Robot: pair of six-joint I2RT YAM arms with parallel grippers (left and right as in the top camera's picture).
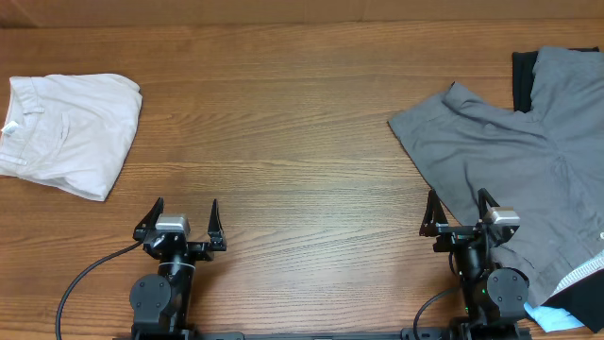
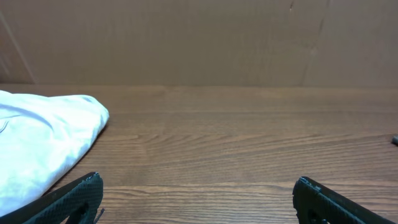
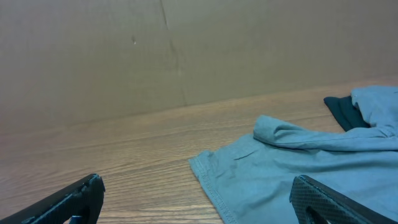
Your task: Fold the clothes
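Counting for you: one pair of grey shorts point(image 1: 510, 161) is lying spread and rumpled at the right end of the table point(image 1: 283, 113), one white folded garment point(image 1: 66, 132) is sitting far left, and one black garment point(image 1: 522, 80) is showing at the shorts' far edge. Two grippers are sitting near the front edge. The left gripper point(image 1: 185, 210) is standing wide apart, holding nothing. The right gripper point(image 1: 458, 203) is gaping equally wide and empty, its outer finger overlapping the shorts' edge.

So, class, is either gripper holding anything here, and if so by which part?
Nothing is held: the left gripper and the right gripper both stand open and empty.
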